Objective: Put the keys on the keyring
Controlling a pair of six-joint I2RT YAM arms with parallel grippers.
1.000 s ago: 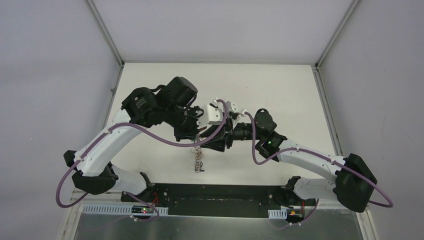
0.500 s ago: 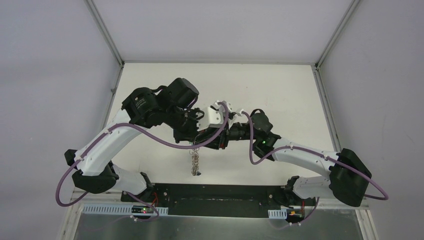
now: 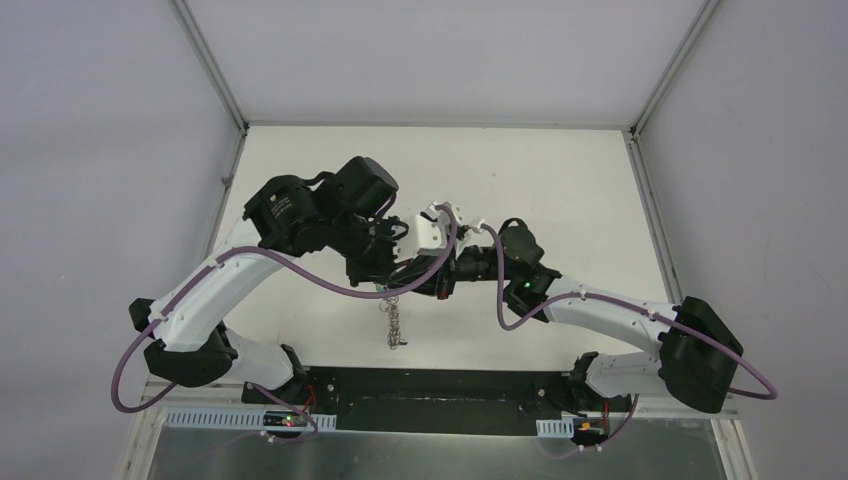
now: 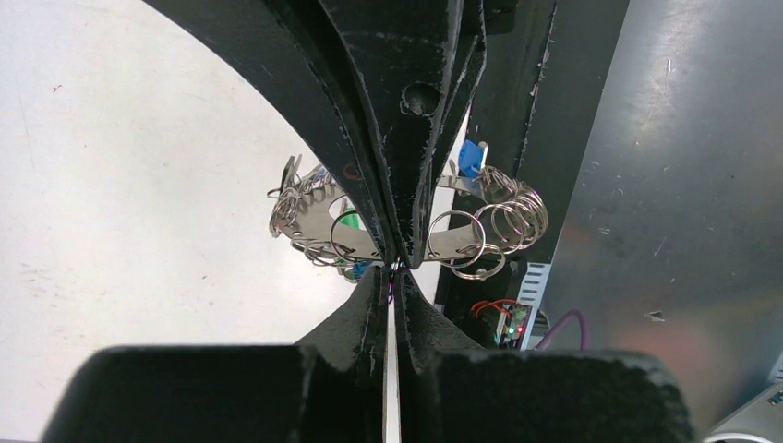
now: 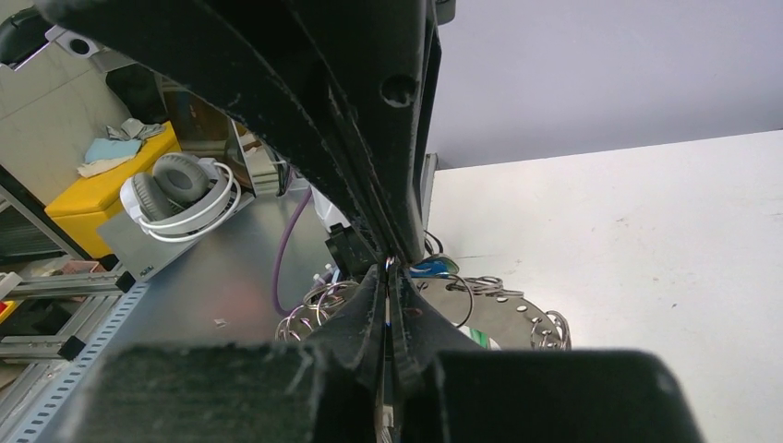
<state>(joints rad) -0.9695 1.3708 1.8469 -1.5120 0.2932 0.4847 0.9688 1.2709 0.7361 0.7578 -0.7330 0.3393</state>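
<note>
While left fingers [image 4: 360,138] grip the keyring [image 4: 319,219] and right fingers [image 5: 323,120] are closed, white table [image 3: 560,180] (grey walls [image 3: 440,60])

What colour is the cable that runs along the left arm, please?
Purple; the cable shows best in the top external view.

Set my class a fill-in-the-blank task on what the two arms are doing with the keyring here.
The left gripper is ___ on the large flat grey metal keyring. The keyring's rim carries many small wire ___. The plastic tag right of the left gripper's fingers is ___. The right gripper is also ___.
Missing words: shut; loops; blue; shut.
</note>
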